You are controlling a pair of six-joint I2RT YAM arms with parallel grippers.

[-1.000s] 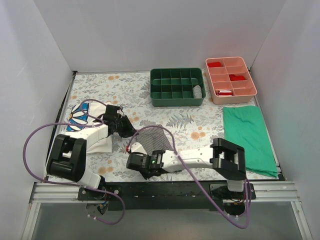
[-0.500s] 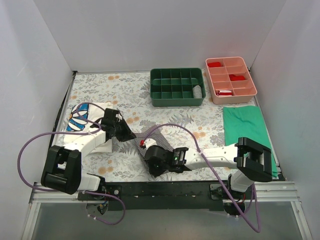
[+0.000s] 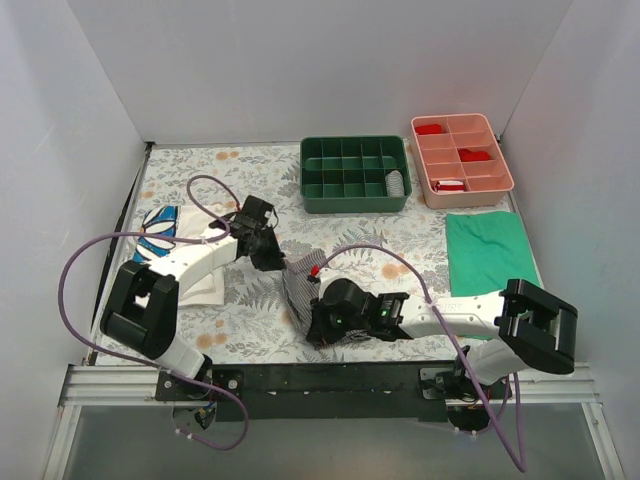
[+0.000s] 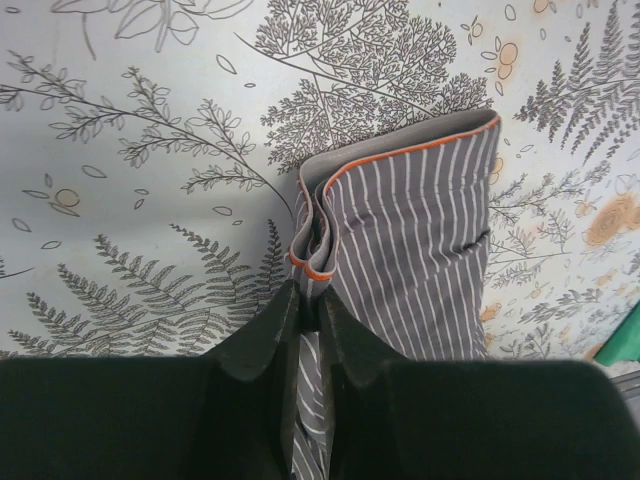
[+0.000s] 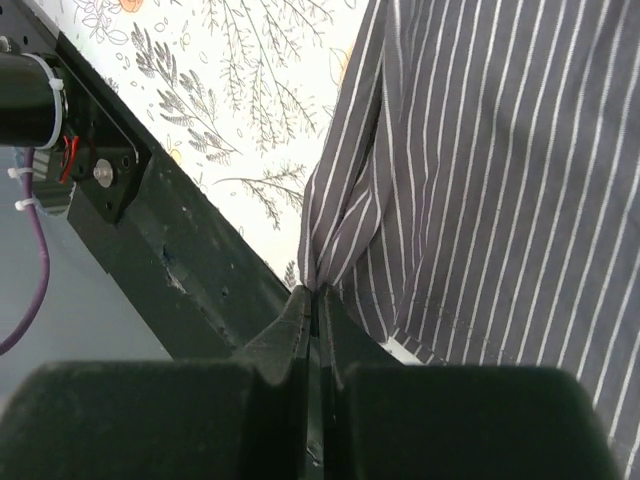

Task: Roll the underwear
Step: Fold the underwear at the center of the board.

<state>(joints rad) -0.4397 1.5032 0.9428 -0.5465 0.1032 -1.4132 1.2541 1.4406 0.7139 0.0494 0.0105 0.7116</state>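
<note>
The underwear (image 3: 298, 287) is grey with white stripes and an orange-trimmed waistband, and lies spread fairly wide, partly hidden under my right arm, at the front middle of the floral mat. My left gripper (image 3: 277, 260) is shut on its folded waistband edge, seen in the left wrist view (image 4: 310, 300), where the underwear (image 4: 420, 220) spreads to the right. My right gripper (image 3: 316, 326) is shut on a pinch of the near hem; in the right wrist view (image 5: 313, 292) the underwear (image 5: 500, 150) fans out above it.
A green compartment tray (image 3: 355, 190) and a pink tray (image 3: 462, 180) stand at the back. A plain green cloth (image 3: 495, 275) lies at the right. A daisy-print cloth (image 3: 158, 235) lies at the left by a white cloth (image 3: 205, 287). The black front rail (image 5: 170, 260) is close under my right gripper.
Both grippers have moved right, still holding the underwear. The flat cloth has been drawn into folds.
</note>
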